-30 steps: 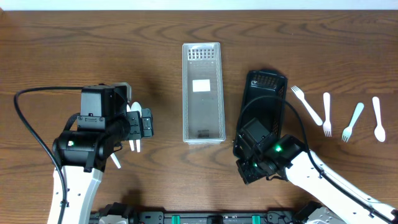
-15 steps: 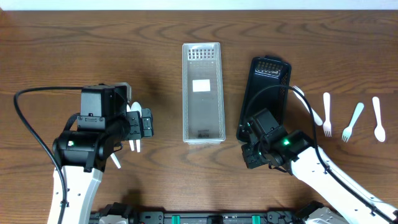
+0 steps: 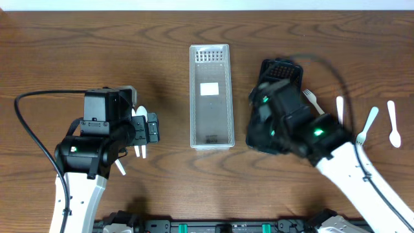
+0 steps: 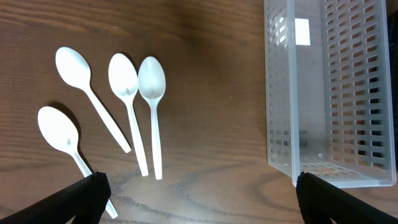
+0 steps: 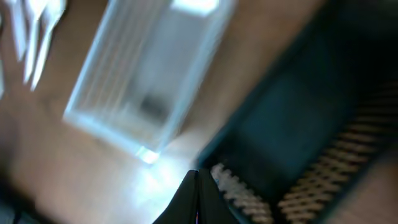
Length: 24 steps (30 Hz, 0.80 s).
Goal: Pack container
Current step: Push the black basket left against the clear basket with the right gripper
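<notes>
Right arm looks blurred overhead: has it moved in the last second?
Yes. The right arm swung up-frame: from below the near end of the clear basket to alongside its lower half, over the black container.

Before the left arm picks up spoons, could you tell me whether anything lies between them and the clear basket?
Nothing visible does: only bare table separates the spoons from the clear basket, and the left hand is open above them.

Centred on the wooden tabletop, a clear slotted bin; just right of it, a black bin, half hidden under the blurred right arm. Farther right, white forks. At left, the left arm over white spoons.
</notes>
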{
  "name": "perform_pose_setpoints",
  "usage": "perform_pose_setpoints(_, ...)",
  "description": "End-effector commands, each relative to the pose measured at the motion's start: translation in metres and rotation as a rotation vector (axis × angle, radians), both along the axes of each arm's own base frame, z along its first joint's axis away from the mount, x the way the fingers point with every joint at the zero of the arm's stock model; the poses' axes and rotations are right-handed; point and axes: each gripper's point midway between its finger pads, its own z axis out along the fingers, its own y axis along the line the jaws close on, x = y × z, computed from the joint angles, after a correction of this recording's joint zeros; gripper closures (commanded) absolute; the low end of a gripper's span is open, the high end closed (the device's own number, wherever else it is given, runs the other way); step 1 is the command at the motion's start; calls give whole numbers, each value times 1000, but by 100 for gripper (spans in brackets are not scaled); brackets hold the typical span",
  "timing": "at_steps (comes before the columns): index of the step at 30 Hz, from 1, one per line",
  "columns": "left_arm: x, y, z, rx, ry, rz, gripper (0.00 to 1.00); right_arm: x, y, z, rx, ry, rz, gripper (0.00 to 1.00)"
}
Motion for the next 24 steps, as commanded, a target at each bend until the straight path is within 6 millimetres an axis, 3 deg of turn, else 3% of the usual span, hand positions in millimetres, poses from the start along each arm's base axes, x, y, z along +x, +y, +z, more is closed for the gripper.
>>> perform_pose_setpoints(1,3,-1,7,-11,-13,-3,2,31,-60,10,-93,-70,-270,99)
perform_pose_setpoints(6,3,-1,7,-12,-13,-3,2,49,-123,-16,-140,22,-462,99)
perform_pose_setpoints(8,3,-1,7,-12,-13,-3,2,52,-136,-33,-159,84,-470,99)
perform_pose_setpoints(16,3,-1,7,-12,-14,-3,2,57,-144,-87,-203,251,-458,99)
perform_pose_setpoints(24,3,-1,7,-11,-13,-3,2,55,-141,-125,-227,364,-443,99)
